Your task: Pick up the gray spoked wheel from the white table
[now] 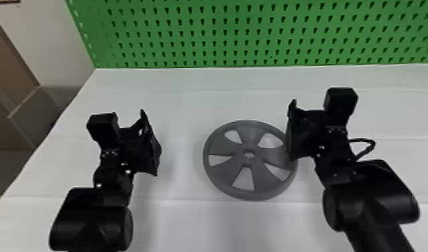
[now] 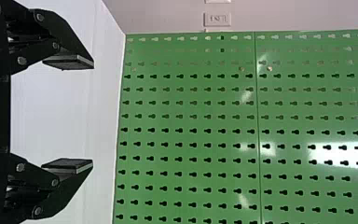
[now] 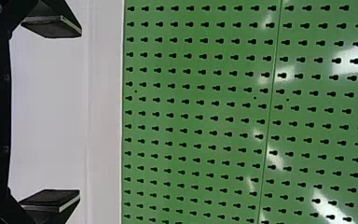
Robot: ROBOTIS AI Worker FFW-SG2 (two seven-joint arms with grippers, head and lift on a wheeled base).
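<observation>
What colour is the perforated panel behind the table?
Green, showing best in the head view.

White table (image 1: pixel 183 110); gray spoked wheel (image 1: pixel 250 144) lying flat.

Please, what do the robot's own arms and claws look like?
The left arm and right arm are black, with rounded housings. The left claw and right claw each have two flat black fingers. Pale screws dot the left claw. A black cable loops beside the right arm.

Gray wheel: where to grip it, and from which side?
Probably the rim, at opposite edges: left gripper from the left, right gripper from the right. The wheel is round and lies flat on the table, and the open grippers flank it.
</observation>
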